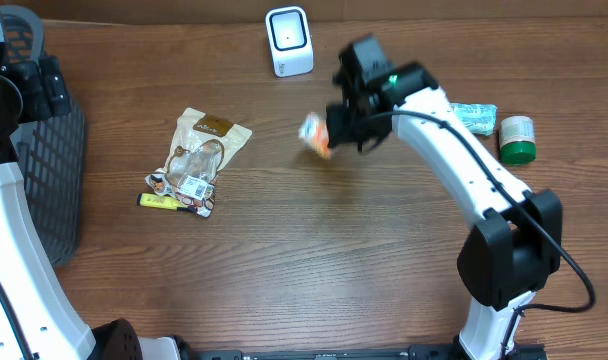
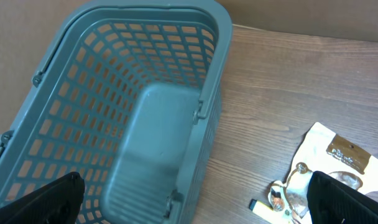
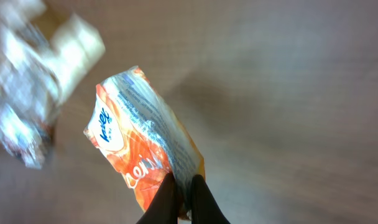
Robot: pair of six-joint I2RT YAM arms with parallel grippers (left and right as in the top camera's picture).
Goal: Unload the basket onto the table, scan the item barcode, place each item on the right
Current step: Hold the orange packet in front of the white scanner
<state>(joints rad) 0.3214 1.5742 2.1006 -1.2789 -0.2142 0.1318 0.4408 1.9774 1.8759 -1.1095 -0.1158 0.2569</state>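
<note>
Right gripper point(image 3: 184, 185) clamped shut on orange packet point(image 3: 145, 146) end; packet hung before white scanner point(image 1: 289, 40), slightly right, long axis outward from fingertips. Left gripper point(image 2: 195, 205) gaped empty, farther from scanner.

The orange and white packet point(image 3: 145, 137) had a blue word and big pale letters, but they were too blurry to read. The sticker point(image 1: 193, 186) on the brown bag point(image 1: 206, 138) was too small to read.

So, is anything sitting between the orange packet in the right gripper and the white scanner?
Nothing visible does. The right gripper grips the orange packet, and only bare table lies between it and the white scanner.
</note>
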